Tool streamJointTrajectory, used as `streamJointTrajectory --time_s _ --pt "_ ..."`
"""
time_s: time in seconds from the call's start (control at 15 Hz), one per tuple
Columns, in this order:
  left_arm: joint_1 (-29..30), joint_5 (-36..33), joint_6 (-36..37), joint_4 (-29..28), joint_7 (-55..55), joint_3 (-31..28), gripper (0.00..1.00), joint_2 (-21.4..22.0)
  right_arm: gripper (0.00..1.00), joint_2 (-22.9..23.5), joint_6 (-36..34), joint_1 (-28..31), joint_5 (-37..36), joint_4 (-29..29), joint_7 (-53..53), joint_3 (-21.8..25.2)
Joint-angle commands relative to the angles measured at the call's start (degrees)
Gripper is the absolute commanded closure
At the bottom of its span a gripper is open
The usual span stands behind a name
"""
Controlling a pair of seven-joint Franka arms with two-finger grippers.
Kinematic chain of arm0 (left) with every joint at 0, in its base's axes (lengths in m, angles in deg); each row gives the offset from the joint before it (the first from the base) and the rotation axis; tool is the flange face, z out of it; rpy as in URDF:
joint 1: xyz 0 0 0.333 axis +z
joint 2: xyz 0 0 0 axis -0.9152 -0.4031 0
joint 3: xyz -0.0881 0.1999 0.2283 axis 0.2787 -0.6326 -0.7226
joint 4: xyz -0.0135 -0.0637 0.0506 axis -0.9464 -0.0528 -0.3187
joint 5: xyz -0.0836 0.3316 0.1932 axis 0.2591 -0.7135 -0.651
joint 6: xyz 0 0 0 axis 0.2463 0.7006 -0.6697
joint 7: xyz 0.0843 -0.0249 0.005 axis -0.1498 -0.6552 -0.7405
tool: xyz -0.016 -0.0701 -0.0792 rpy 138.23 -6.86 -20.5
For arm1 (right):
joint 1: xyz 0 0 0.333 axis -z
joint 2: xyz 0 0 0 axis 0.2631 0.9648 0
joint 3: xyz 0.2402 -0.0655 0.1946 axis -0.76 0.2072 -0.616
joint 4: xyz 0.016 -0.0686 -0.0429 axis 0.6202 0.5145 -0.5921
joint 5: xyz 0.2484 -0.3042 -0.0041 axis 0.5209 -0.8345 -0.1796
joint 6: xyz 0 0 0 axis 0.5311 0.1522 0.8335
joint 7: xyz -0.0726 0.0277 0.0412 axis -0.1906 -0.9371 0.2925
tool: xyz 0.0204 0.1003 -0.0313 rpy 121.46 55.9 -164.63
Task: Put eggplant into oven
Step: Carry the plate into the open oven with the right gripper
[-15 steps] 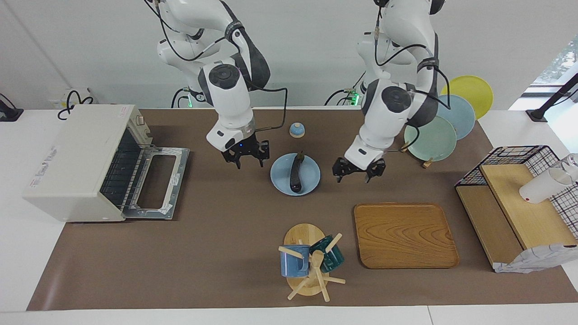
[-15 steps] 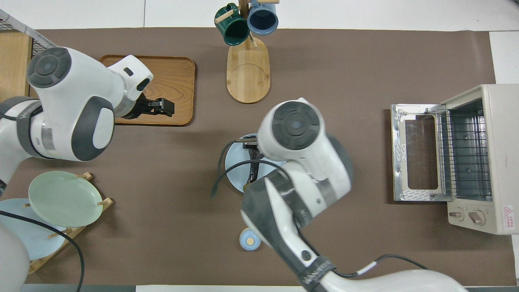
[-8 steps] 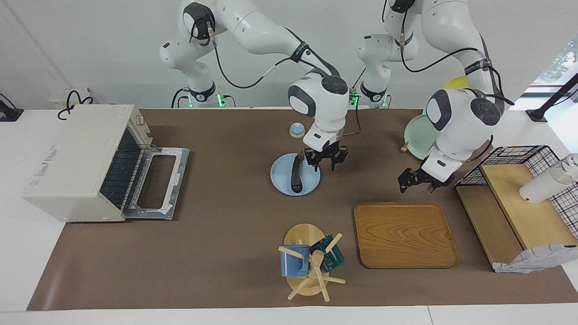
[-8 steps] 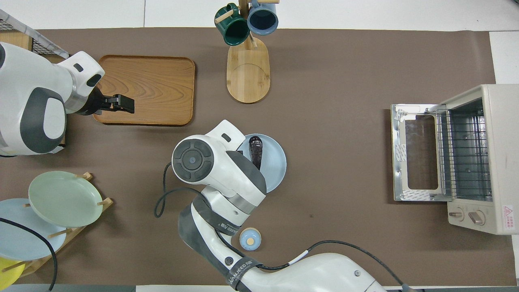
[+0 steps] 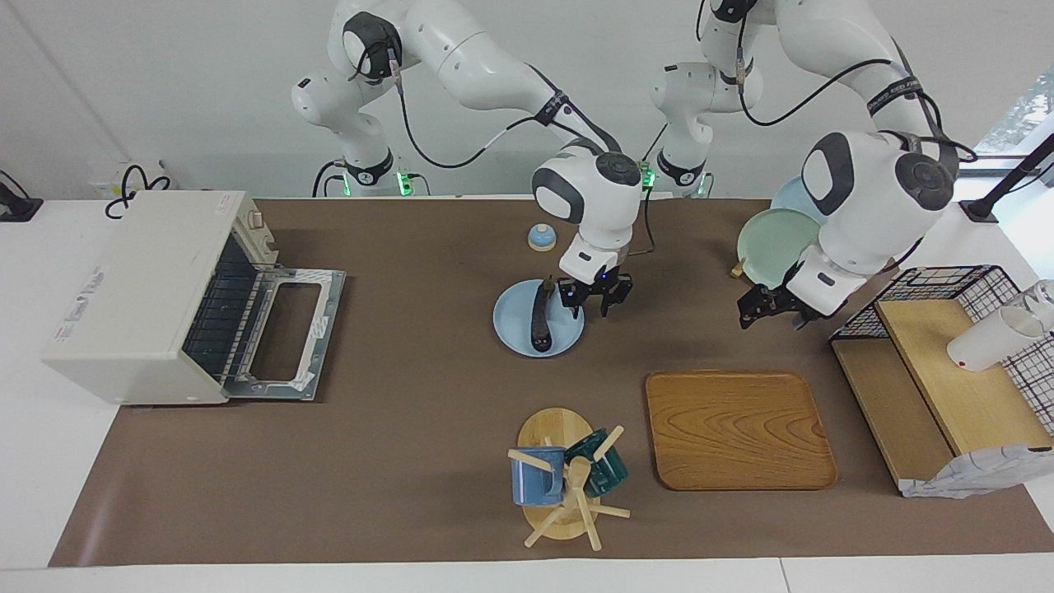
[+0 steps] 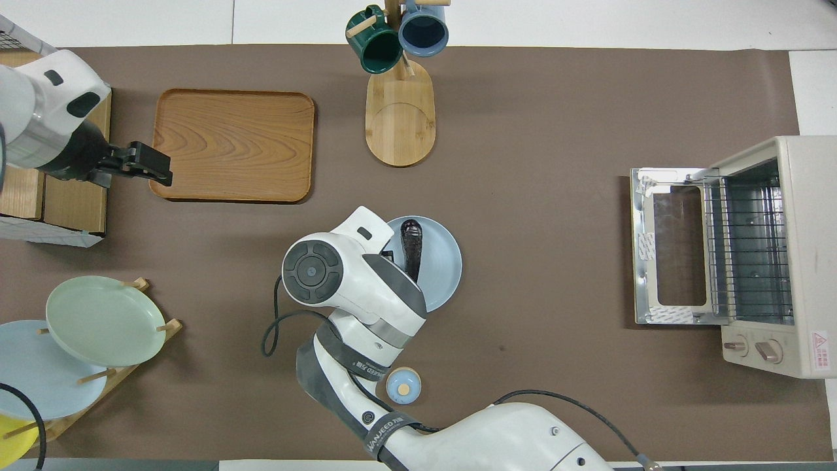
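The dark purple eggplant (image 5: 539,317) (image 6: 410,243) lies lengthwise on a light blue plate (image 5: 515,329) (image 6: 443,271) in the middle of the table. My right gripper (image 5: 593,301) hangs low over the plate's edge toward the left arm's end, just beside the eggplant, open with nothing between its fingers. The overhead view hides it under its own wrist. The off-white oven (image 5: 140,288) (image 6: 778,248) stands at the right arm's end, its door (image 5: 284,333) folded down flat and the wire rack showing. My left gripper (image 5: 770,311) (image 6: 157,169) is moving, open and empty, over the mat beside the wire basket shelf.
A wooden tray (image 5: 737,428) and a mug rack (image 5: 564,478) with two mugs sit farther from the robots than the plate. The wire basket shelf (image 5: 947,362) and a plate rack (image 5: 778,243) stand at the left arm's end. A small blue knobbed lid (image 5: 541,237) lies nearer the robots.
My right gripper crossed from the oven's side of the plate to its edge toward the left arm's end and dropped low. My left arm swung away toward the basket shelf.
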Motion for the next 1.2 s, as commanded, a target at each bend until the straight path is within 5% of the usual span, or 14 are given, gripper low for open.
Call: streamJointTrajectory --time_s 0.0,0.2,0.4,0.8,1.13 --pt "1.40 -0.92 3.90 -2.43 0.49 0.33 0.00 6.25 0.53 -1.94 1.82 -0.09 -0.85 3.73 -0.87 -0.06" --pt "2.02 -0.92 3.90 -5.95 0.75 0.41 0.00 10.56 0.64 -2.73 1.99 -0.35 -0.85 5.93 -1.04 0.02" --pt "1.76 -0.92 2.33 -8.68 0.49 0.50 0.00 11.80 1.00 -2.91 0.86 -0.62 -1.12 6.20 -1.04 0.02" --pt "1.23 -1.09 3.27 -6.32 0.67 0.41 0.00 11.02 1.00 -3.00 -11.43 0.17 -10.77 1.54 -0.69 0.37" --pt "0.26 -3.29 5.84 -0.79 0.58 0.50 0.00 8.73 1.00 -11.24 -16.28 6.13 -11.58 8.11 -0.08 0.73"
